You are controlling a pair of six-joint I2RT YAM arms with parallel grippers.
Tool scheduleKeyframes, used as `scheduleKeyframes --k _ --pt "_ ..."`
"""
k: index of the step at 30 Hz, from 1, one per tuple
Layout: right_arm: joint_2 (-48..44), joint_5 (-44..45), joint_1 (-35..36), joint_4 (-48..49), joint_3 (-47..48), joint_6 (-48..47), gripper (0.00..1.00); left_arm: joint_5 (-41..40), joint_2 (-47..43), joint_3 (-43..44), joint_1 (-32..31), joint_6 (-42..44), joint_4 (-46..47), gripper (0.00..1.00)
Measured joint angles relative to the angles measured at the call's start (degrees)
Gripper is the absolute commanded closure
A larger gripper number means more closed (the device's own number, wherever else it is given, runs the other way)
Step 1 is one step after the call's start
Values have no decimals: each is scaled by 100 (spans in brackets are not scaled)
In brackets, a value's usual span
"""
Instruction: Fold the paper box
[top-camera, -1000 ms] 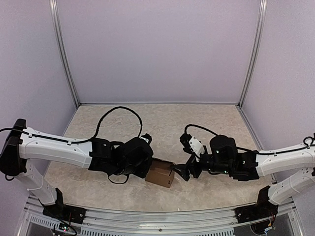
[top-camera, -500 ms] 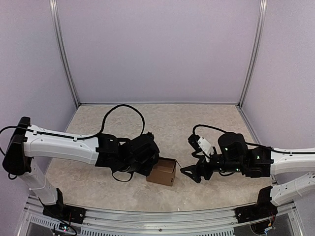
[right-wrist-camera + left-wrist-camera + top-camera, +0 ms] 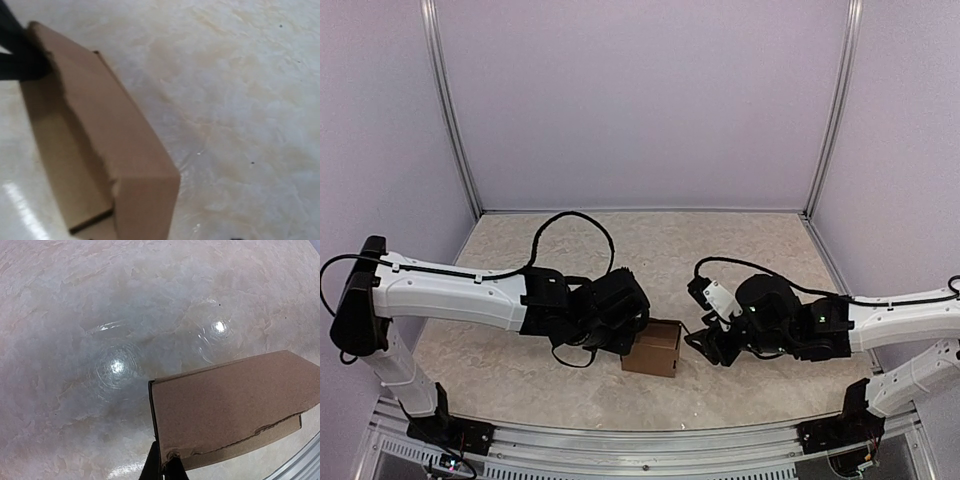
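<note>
The paper box (image 3: 653,349) is a small brown cardboard box with its top open, held above the table near the front middle. My left gripper (image 3: 631,336) is at the box's left side. In the left wrist view its black fingertips (image 3: 154,465) are shut on the lower corner of a box wall (image 3: 230,405). My right gripper (image 3: 701,346) sits just right of the box, close to its right wall; its jaws are too dark to read. The right wrist view shows the box (image 3: 100,150) close up and the left gripper's fingers (image 3: 20,57) at its far corner, but not the right gripper's own fingers.
The table (image 3: 740,260) is a pale marbled surface, walled by lilac panels at the back and sides. A metal rail (image 3: 640,440) runs along the near edge. A black cable (image 3: 565,222) loops above the left arm.
The left arm has carried the box slightly right. The right gripper drew back to the right, then came in again towards the box's right wall.
</note>
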Motion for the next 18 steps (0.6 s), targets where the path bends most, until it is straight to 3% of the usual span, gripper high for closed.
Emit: scheduleKeyframes --k 18 --pt "730 752 297 356 153 -15 100 39 4 7 0 -264 4 100"
